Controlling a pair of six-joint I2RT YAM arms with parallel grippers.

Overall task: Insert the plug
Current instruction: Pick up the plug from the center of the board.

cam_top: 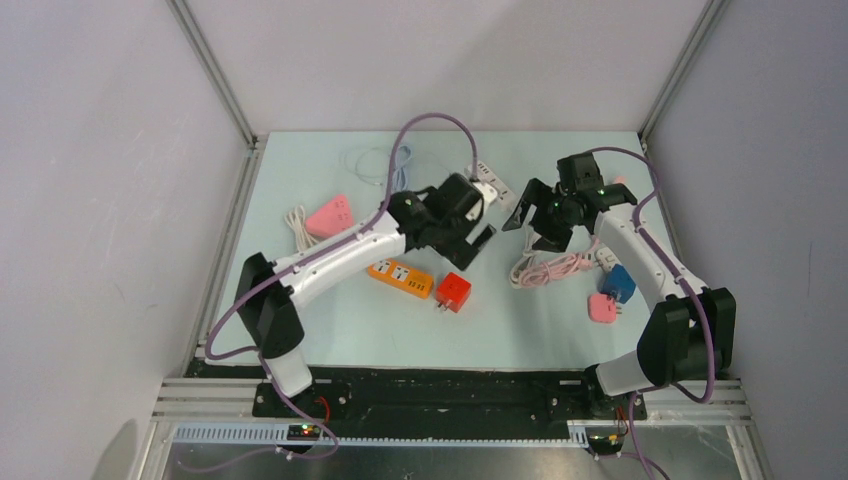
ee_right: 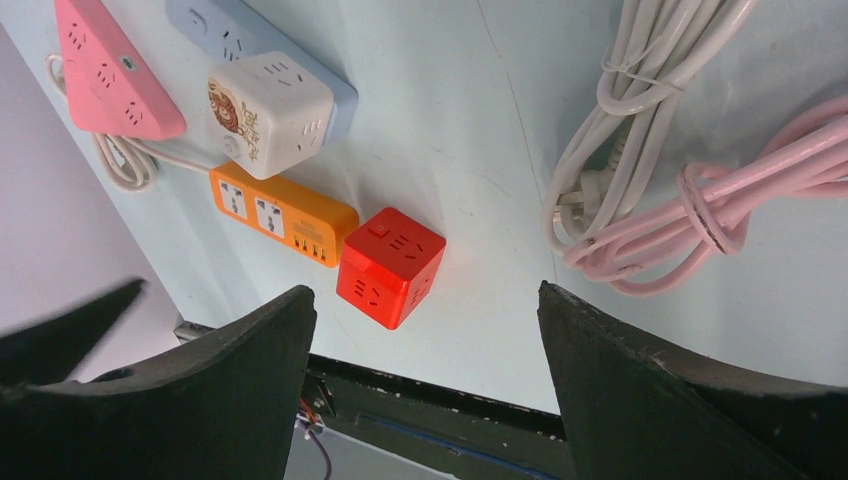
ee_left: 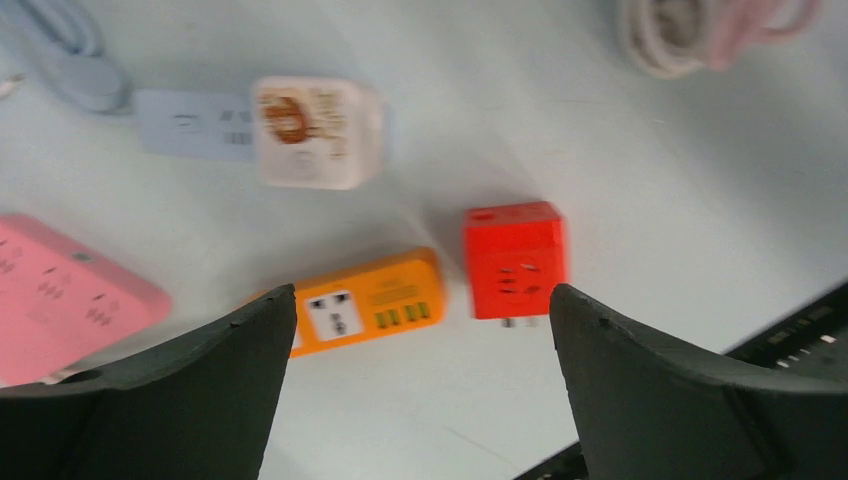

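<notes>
A cream cube plug (ee_left: 318,132) with a cartoon print sits on the end of a light-blue power strip (ee_left: 190,125), seemingly plugged into it; the right wrist view shows the cream cube (ee_right: 270,113) on the strip (ee_right: 225,35) too. My left gripper (ee_left: 422,295) hangs open above the table with nothing between its fingers, over an orange power strip (ee_left: 375,300) and a red cube socket (ee_left: 513,258). Open and empty as well, my right gripper (ee_right: 425,292) hovers near the middle of the table (cam_top: 533,225), facing the left gripper (cam_top: 478,228).
A pink triangular strip (cam_top: 330,213) lies at the left. Coiled white cable (ee_right: 610,120) and pink cable (ee_right: 720,200) lie under the right arm. A blue plug (cam_top: 618,283) and a pink plug (cam_top: 602,308) sit near the right arm's elbow. The table's front edge (ee_right: 450,385) is close.
</notes>
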